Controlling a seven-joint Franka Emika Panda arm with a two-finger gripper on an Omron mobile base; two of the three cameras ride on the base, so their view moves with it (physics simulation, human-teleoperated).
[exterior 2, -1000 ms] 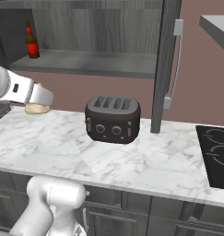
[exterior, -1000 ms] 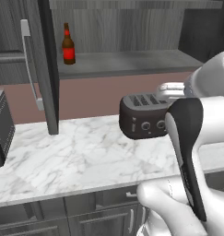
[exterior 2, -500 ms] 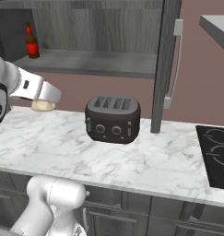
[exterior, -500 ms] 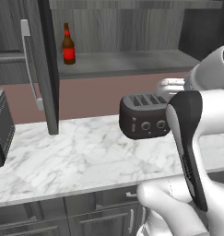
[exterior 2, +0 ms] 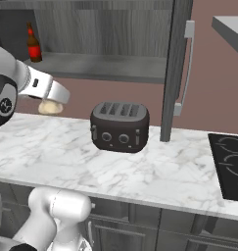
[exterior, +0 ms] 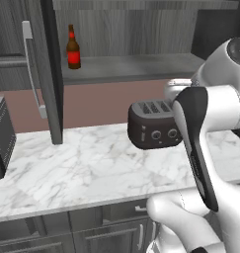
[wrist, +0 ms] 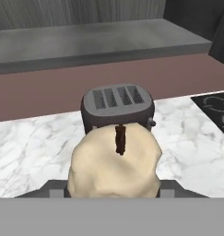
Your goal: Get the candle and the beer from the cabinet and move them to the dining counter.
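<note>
White glossy arm (exterior: pixel 225 99), rounded bulbous links. Long dark grey panel inset along the forearm link (exterior: pixel 195 143). Round dark joint cap with a small white mark (exterior 2: pixel 4 104). Small dark marking on the white wrist segment (exterior 2: pixel 44 87).

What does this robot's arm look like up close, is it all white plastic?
Mostly white: the arm is made of smooth, rounded, glossy shells. A long dark panel runs along one segment, and a dark round joint cap carries a small white marking in the right base view. No loose cables show. The gripper end is white too.

The candle (wrist: pixel 114 163) was cream; the beer (exterior: pixel 72 48) dark brown, red-labelled; the worktop (exterior: pixel 97 168) white, grey-veined marble.
</note>
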